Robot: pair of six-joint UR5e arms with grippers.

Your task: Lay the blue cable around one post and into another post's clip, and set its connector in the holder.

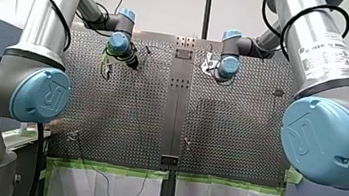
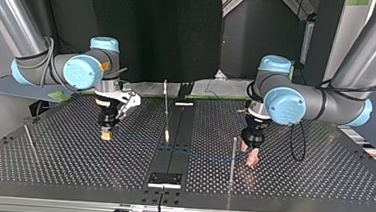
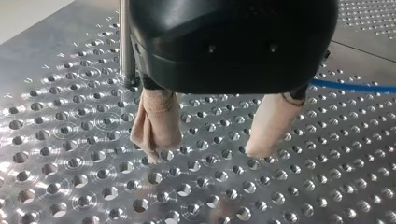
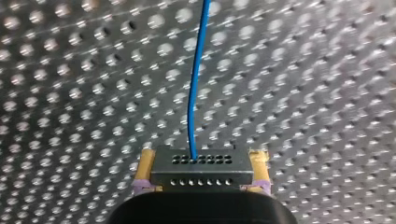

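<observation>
Between pads point(image 4: 146, 169) of right hand point(image 4: 202, 157), connector point(image 4: 201, 175) sat clamped, cable point(image 4: 194, 84) running ahead over counter point(image 4: 303, 93). Left hand point(image 3: 203, 153) was spread apart, holding nothing, beside post point(image 3: 125, 42). Best move, likely: keep connector level, carry cable low round post without slack (tension could tug it loose). Clip too small to make out; holder uncertain; cable's far end hidden near post.

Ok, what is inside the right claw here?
A dark connector with rows of small holes, clamped between the right claw's yellow pads; the blue cable runs out of its front. Its rear is hidden by the claw's black body.
</observation>
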